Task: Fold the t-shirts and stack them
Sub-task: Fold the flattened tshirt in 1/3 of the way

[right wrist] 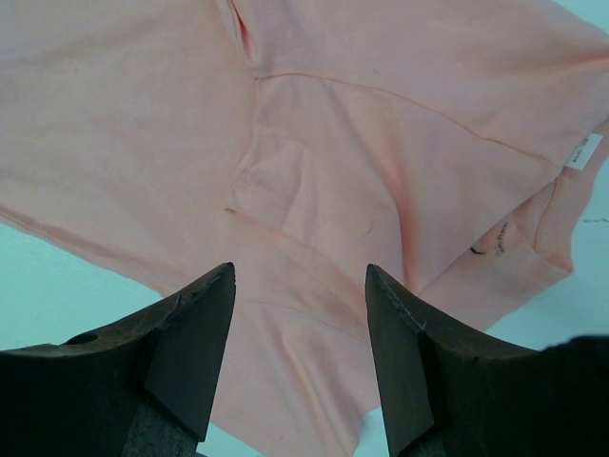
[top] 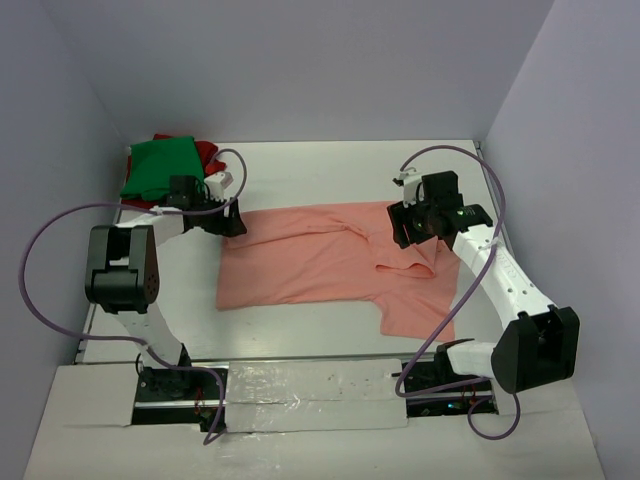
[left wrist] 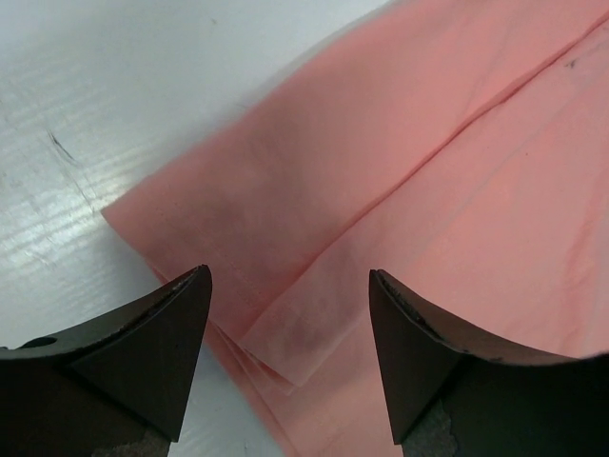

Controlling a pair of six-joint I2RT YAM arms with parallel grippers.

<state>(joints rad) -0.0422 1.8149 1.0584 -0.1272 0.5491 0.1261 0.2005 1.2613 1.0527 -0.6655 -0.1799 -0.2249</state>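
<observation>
Your white table (top: 300, 180) carries everything. The salmon-pink t-shirt (top: 310, 265) is the biggest thing on it, lying flat and stretched between your two claws, with its body doubled over along a long crease. Under your left claw (top: 228, 221) is the hem end. From the left wrist, that corner of the shirt (left wrist: 428, 190) shows several stacked layers of cloth, their edges slightly stepped, with one folded edge running away diagonally from between the fingers. Under your right claw (top: 410, 228) is the shoulder end, more rumpled, and one short sleeve spreads toward the near side of the table, past that claw. From the right wrist, the cloth (right wrist: 143, 124) shows seams, soft wrinkles and a small white label (right wrist: 585, 152) off to the right of the fingers.

The bright green t-shirt (top: 160, 168) sits bunched in the far corner, behind and to the outer side of your left claw, lying on the dark red t-shirt (top: 207, 152), of which only an edge shows.

Your left claw (left wrist: 290, 276) has its jaws set wide apart over the layered corner, with nothing pinched between them. Your right claw (right wrist: 300, 271) is also parted, hovering over the sleeve area, and it has hold of nothing.
</observation>
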